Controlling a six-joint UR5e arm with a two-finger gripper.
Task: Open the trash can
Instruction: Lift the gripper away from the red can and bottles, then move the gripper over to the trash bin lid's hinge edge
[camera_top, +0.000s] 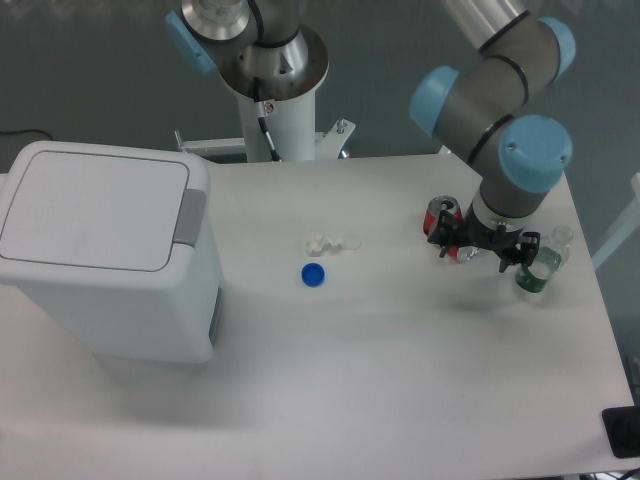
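The trash can (105, 260) is a big white boxy bin at the table's left. Its flat lid (90, 212) lies shut, with the grey push-button strip (190, 216) along its right edge. My gripper (478, 247) hangs far off at the table's right, well above the surface, open with nothing between its black fingers (441, 238). It sits right in front of a red soda can (444, 212) and partly covers it.
A clear bottle with a green base (540, 268) stands just right of the gripper. A blue cap (313, 275) and a small crumpled white scrap (330, 242) lie mid-table. The robot's white pedestal (272, 110) rises at the table's back edge.
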